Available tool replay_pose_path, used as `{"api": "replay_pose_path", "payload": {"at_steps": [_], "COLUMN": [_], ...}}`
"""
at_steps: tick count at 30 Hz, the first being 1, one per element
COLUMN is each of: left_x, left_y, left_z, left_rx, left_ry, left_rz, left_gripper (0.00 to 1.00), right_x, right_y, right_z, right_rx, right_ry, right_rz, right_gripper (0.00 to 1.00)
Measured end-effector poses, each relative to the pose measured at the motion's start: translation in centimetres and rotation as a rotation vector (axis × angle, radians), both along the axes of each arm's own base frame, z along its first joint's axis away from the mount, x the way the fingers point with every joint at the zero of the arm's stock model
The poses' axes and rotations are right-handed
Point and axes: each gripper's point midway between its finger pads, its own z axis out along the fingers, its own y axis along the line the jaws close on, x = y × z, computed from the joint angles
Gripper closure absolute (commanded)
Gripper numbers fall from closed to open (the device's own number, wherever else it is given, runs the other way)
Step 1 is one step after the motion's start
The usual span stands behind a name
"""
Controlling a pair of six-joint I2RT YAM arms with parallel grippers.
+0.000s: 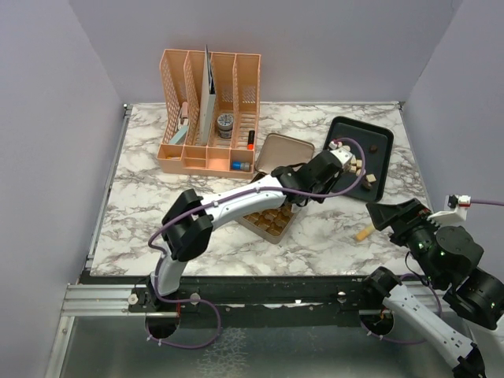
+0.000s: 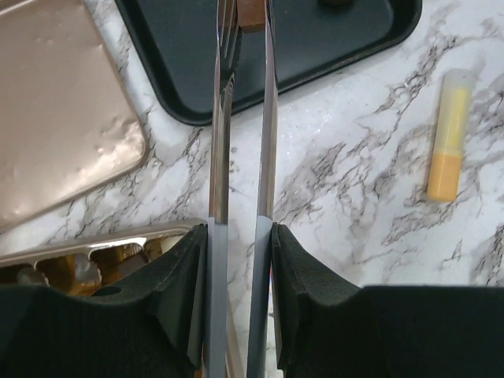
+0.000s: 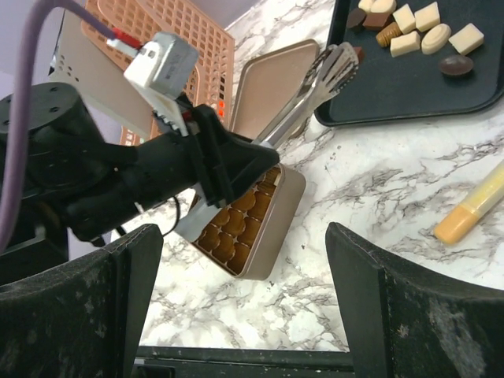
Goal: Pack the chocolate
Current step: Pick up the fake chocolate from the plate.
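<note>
Packing progress: unfinished; several chocolate pieces (image 3: 413,20) lie on the black tray (image 1: 378,134) at far right, and the open tin (image 3: 276,228) sits just left of it.
Left end effector (image 2: 240,236): clamped narrow on tongs (image 2: 242,118), arm stretched across the tin toward the tray.
Right end effector (image 3: 240,244): spread wide, empty, near right.

I can't read any words or numbers anywhere here. The little round jar (image 1: 226,122) in the orange rack (image 1: 209,150), up at eleven o'clock on the table, is too small to tell if it has writing.
</note>
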Motion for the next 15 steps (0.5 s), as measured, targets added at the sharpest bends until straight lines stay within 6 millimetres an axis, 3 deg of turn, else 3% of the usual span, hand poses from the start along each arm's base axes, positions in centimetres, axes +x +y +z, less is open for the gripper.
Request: {"api": "replay_pose_path", "payload": {"at_steps": [15], "left_x": [-3.6], "left_y": [7.9], "left_z": [1.0], "left_rx": [0.052], "left_ry": [0.046], "left_rz": [0.042], "left_gripper": [0.68], "right_x": [0.9], "right_y": [0.8], "right_z": [-2.0], "right_rx": [-0.044], "right_ry": [0.059], "right_rz": [0.004], "right_gripper": [0.11]}}
